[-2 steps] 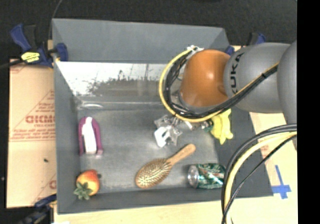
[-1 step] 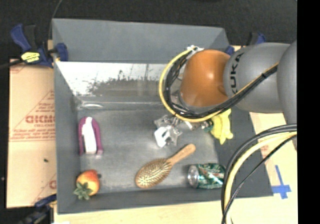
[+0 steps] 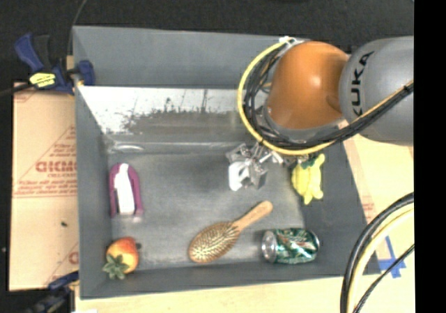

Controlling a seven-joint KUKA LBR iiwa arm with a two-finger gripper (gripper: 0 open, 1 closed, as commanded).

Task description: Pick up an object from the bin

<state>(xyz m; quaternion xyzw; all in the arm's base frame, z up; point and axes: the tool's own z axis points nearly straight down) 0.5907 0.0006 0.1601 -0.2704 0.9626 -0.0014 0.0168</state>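
Light fell evenly from above. The bin (image 3: 167, 113) glared pale along its far wall, the orange cover (image 3: 303, 85) shone softly, and a faint shadow lay mid-floor.

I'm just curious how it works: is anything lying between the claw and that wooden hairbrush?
Nothing visible. Only bare bin floor separates the gripper from the hairbrush; the green can and yellow toy lie off to the side.
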